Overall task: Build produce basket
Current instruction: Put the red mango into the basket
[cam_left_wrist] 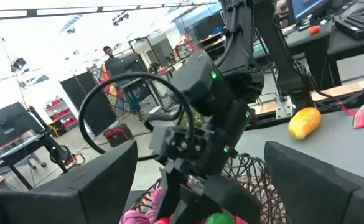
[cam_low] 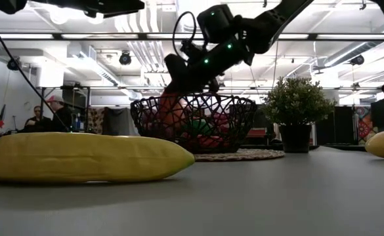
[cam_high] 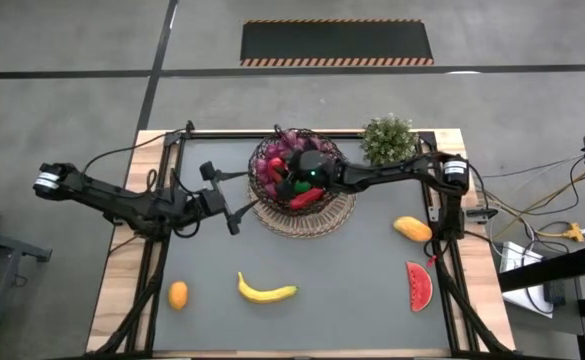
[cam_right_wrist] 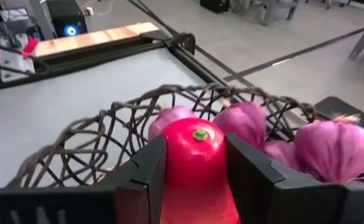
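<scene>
The dark wire basket (cam_high: 297,170) stands on its round woven mat (cam_high: 312,218) at the table's far middle, with purple produce (cam_right_wrist: 331,146) and a green piece inside. My right gripper (cam_right_wrist: 197,155) reaches into the basket from the table's right, shut on a red pepper (cam_right_wrist: 197,165); it also shows in the low view (cam_low: 178,78). My left gripper (cam_high: 228,198) is open and empty, left of the basket; its fingers (cam_left_wrist: 76,186) frame the left wrist view. A banana (cam_high: 267,291), an orange piece (cam_high: 177,294), another orange piece (cam_high: 412,229) and a watermelon slice (cam_high: 419,285) lie on the table. My right gripper pinches the red pepper by its two opposite sides (cam_right_wrist: 169,168) between its two fingers, the green stem end (cam_right_wrist: 199,133) pointing away from the wrist. The fingers slant down from the table's right, over the basket. The pepper (cam_low: 170,108) sits at rim height, inside the basket's left part.
A bushy potted plant (cam_high: 388,138) stands at the far right, close behind my right arm. People (cam_low: 383,108) show in the room beyond the table. The grey mat (cam_high: 322,260) has free room in front of the basket, between the loose fruits.
</scene>
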